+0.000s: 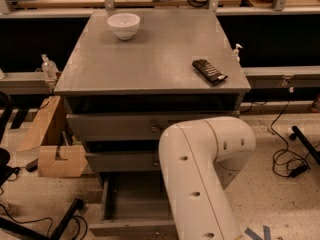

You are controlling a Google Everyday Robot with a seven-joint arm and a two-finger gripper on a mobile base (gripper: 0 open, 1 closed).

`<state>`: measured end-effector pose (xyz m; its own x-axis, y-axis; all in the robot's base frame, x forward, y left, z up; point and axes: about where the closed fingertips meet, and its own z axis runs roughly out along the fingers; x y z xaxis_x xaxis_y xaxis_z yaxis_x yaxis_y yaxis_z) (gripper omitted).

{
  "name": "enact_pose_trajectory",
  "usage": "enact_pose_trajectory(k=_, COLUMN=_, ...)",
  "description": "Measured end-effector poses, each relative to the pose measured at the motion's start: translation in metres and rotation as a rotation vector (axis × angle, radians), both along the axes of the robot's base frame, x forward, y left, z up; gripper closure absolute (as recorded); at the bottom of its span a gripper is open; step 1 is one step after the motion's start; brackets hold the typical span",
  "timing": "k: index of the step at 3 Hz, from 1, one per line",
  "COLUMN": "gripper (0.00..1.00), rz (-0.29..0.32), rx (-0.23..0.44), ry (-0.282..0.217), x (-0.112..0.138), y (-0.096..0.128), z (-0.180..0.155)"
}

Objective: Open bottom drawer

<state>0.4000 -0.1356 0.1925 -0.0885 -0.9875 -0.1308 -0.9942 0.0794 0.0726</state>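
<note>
The bottom drawer [131, 200] of the grey cabinet stands pulled out toward me. Its shallow grey tray looks bare inside, and its slim front panel [125, 228] sits at the lower edge of the camera view. Above it, the middle drawer [120, 161] and the top drawer [112, 127] are pushed in. My bulky white arm [200, 179] crosses the right half of the open drawer. The gripper is out of view, somewhere past the arm link that fills the lower foreground.
On the cabinet top [150, 59] sit a white bowl [123, 25] at the back left and a dark flat object [209, 71] at the right. A cardboard box [56, 159] stands left of the cabinet. Cables [286, 160] lie on the floor to the right, and a black bar [62, 223] at lower left.
</note>
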Motion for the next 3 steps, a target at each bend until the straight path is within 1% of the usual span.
enact_pose_trajectory(k=1, gripper=0.95, rz=-0.003, rx=-0.006, ry=0.013, x=-0.004, y=0.0001, z=0.0004)
enact_pose_trajectory(k=2, gripper=1.0, rz=-0.003, rx=-0.006, ry=0.013, x=-0.0033, y=0.0002, z=0.0004)
enact_pose_trajectory(k=3, gripper=1.0, rz=-0.003, rx=-0.006, ry=0.013, x=-0.0031, y=0.0003, z=0.0004)
